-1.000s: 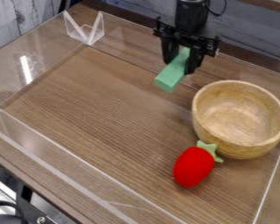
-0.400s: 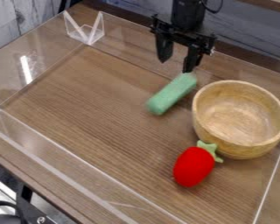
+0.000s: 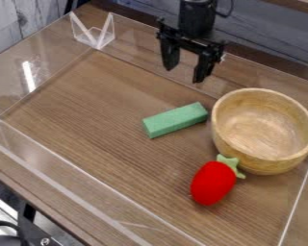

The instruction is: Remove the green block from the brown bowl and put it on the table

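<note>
- The table (image 3: 80,115): a brown wood-grain top with clear acrylic walls (image 3: 28,72) along its edges; no writing or label can be read anywhere.
- The brown bowl (image 3: 264,130) sits at the right, its pale inside bare.
- The gripper (image 3: 189,60) hangs above the far side, fingers apart and holding nothing.
- The red strawberry toy (image 3: 215,182) lies just in front of the bowl.
- The green block (image 3: 176,120) lies flat on the wood, just left of the bowl.
</note>
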